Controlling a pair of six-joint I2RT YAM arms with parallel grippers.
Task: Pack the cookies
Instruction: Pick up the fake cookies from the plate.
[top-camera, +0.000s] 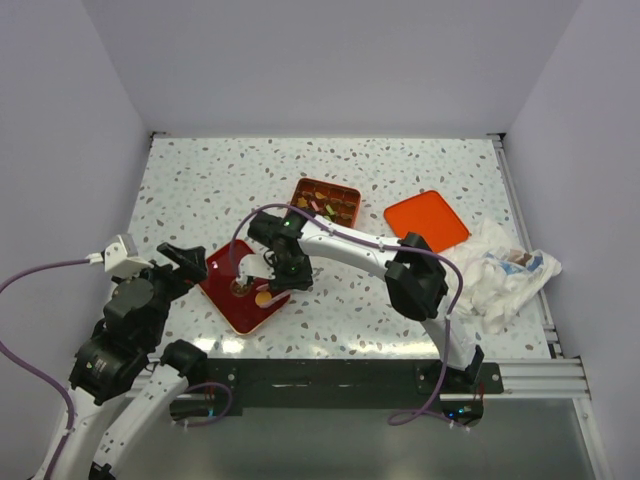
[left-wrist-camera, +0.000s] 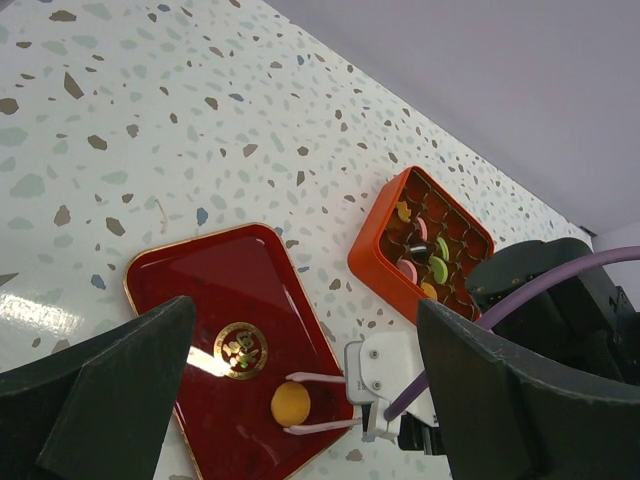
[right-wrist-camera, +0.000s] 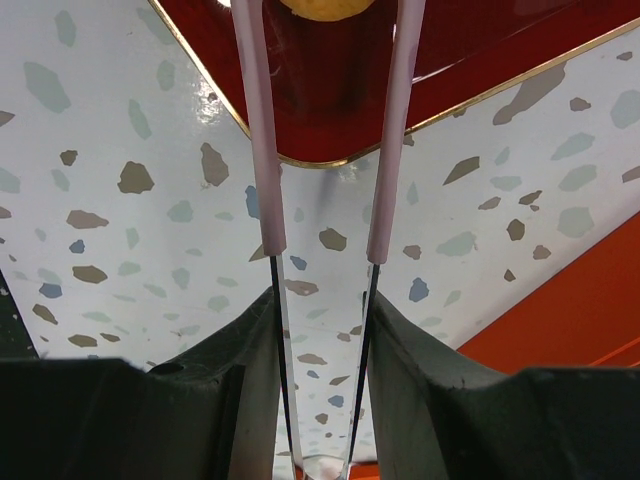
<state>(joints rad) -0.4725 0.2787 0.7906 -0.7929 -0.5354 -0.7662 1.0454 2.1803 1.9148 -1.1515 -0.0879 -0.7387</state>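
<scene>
While hovering released beside the tray (left-wrist-camera: 200, 290) with the left hand (left-wrist-camera: 305, 305), straddles an orange cookie (left-wrist-camera: 290, 403) on it with the right hand (top-camera: 266, 296), maybe clamped, can't tell, with other cookies (left-wrist-camera: 425, 262) in the box (left-wrist-camera: 372, 255).

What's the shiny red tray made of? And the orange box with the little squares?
Red tray: probably lacquered plastic or wood; glossy, it mirrors the light, with a gold rim. Orange box: maybe painted tin or plastic; thin walls, smooth sheen. Can't be sure.
</scene>
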